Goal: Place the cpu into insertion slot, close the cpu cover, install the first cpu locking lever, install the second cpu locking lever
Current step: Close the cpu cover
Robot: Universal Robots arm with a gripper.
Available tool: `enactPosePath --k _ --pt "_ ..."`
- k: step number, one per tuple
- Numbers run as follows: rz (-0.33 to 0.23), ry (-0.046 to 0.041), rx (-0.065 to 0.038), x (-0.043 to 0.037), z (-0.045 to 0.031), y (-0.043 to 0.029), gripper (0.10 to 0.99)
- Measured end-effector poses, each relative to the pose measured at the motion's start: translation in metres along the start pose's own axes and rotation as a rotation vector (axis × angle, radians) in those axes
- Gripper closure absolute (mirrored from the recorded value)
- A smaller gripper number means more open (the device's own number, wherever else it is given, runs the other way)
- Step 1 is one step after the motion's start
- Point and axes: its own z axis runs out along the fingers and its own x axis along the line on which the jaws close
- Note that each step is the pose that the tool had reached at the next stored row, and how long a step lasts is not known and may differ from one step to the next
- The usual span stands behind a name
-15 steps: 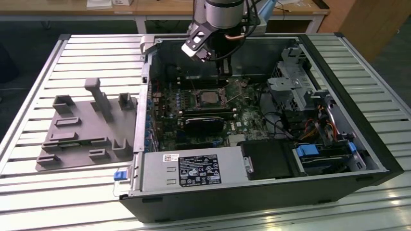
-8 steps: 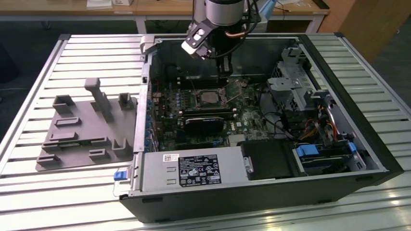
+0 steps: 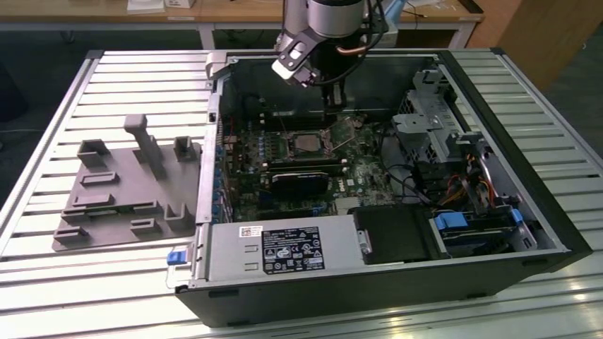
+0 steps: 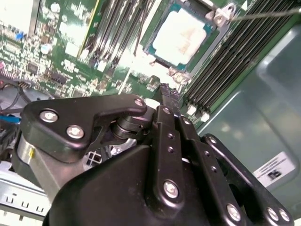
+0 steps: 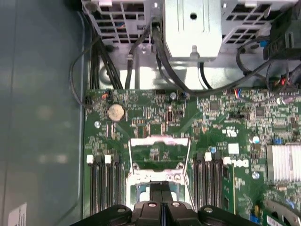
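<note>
cpu [image 4: 181, 36] seated, cpu cover [image 5: 160, 139] open, tool [image 5: 162, 189] closed

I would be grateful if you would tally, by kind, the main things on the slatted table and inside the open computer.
computer case: 1
grey moulded tray: 1
cpu: 1
cpu cover: 1
tool: 1
Total: 5
</note>
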Motion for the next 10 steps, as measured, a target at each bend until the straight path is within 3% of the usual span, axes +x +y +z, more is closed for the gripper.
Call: enactPosePath --k 10 --pt "0.000 -0.0001 0.000 0.0008 0.0025 0.0298 0.984"
